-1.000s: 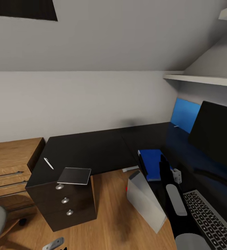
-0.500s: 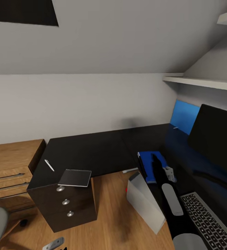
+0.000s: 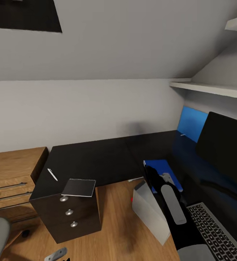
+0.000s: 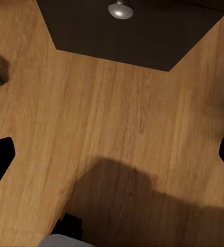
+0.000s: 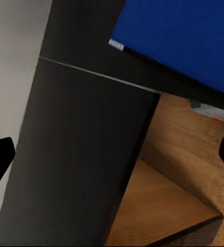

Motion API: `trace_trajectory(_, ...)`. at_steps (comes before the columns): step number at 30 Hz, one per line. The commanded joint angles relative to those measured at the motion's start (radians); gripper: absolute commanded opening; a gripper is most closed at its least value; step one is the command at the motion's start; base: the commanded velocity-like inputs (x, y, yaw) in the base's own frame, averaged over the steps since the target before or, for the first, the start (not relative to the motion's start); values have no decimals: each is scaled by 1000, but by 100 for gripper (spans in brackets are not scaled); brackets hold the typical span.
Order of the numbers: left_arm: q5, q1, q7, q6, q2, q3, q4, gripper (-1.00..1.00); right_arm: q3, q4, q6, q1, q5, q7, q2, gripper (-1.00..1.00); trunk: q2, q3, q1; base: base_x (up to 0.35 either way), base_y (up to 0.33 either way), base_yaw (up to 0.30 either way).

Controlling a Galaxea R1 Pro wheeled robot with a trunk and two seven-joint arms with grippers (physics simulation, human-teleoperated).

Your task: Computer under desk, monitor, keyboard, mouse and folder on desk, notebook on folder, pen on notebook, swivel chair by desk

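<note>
Lifting back from the flat bright blue folder point(image 3: 161, 173), the right gripper point(image 3: 150, 171) has risen over the last second, fingers spread apart and holding nothing. The folder lies released on the glossy black L-shaped desk point(image 3: 96, 156), just beneath that gripper and beyond the slim grey keyboard point(image 3: 214, 228). Farther off, the dark-covered notebook point(image 3: 79, 187) and thin white pen point(image 3: 52, 174) wait above the drawers, likely next. The left gripper point(image 4: 112, 154) hangs open over the wooden floor point(image 4: 117, 118).

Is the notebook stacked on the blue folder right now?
No, the notebook lies on the drawer unit, apart from the folder.
</note>
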Motion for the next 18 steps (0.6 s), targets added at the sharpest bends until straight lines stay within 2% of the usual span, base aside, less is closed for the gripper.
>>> trace_trajectory(1, 9, 0, 3, 6, -1, 1, -2, 100, 36, -54, 42, -1, 10, -120, 0, 100, 7, 2, -4, 0, 0, 0)
trace_trajectory(2, 9, 0, 3, 6, -1, 1, -2, 100, 55, -77, 58, 0, 16, -165, 0, 100, 14, 5, -8, 0, 0, 0)
trace_trajectory(3, 9, 0, 3, 6, -1, 1, -2, 100, 91, -112, 80, 0, 22, -233, 0, 100, 21, 8, -12, 0, 0, 0)
trace_trajectory(5, 9, 0, 3, 6, -1, 1, -2, 100, 132, -148, 103, 0, 20, -298, 0, 100, 28, 11, -15, 0, 0, 0)
trace_trajectory(8, 9, 0, 2, 6, -1, 0, -2, 100, 151, -161, 112, 0, 10, -304, 2, 100, 28, 11, -15, 0, 0, 0)
trace_trajectory(12, 8, 0, 2, 6, -1, 0, -2, 100, 167, -167, 123, 1, -3, -263, 1, 100, 28, 11, -15, 0, 0, 0)
trace_trajectory(18, 8, 0, 2, 6, -1, 0, -2, 100, 172, -172, 126, 12, -8, -240, 0, 100, 28, 11, -15, 0, 0, 5)
